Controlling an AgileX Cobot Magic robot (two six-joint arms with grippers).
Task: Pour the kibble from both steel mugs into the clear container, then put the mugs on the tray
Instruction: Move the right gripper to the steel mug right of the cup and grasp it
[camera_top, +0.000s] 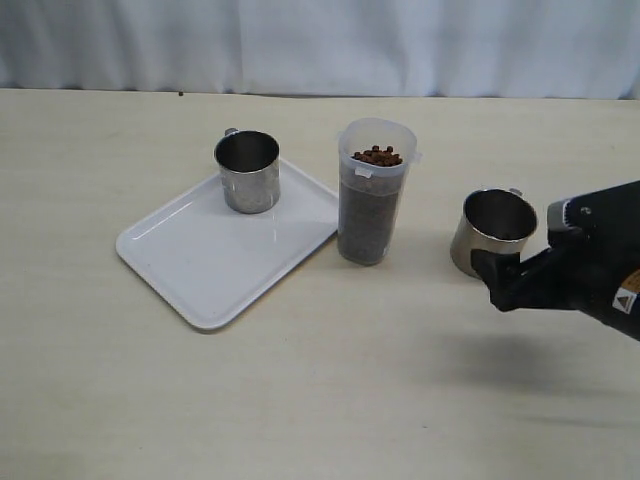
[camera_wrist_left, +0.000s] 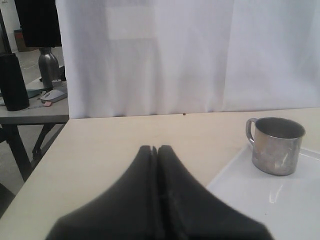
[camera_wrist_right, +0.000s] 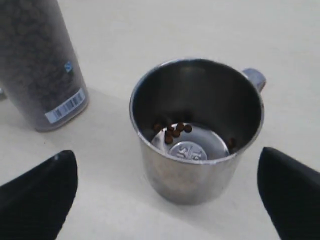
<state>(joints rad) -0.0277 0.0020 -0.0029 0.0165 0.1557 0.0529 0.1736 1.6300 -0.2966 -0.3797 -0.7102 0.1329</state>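
Note:
The clear container stands upright mid-table, filled nearly to the rim with kibble. One steel mug stands upright on the far corner of the white tray and looks empty. The other mug stands on the table right of the container, apart from it. A few pellets lie in its bottom. My right gripper is open, its fingers wide on either side of this mug and not touching it. My left gripper is shut on nothing, short of the tray and its mug.
A white curtain hangs behind the table's far edge. Seen from the left wrist, a side table with a dark bottle and small items stands beyond the table's left edge. The container stands close beside the right-hand mug.

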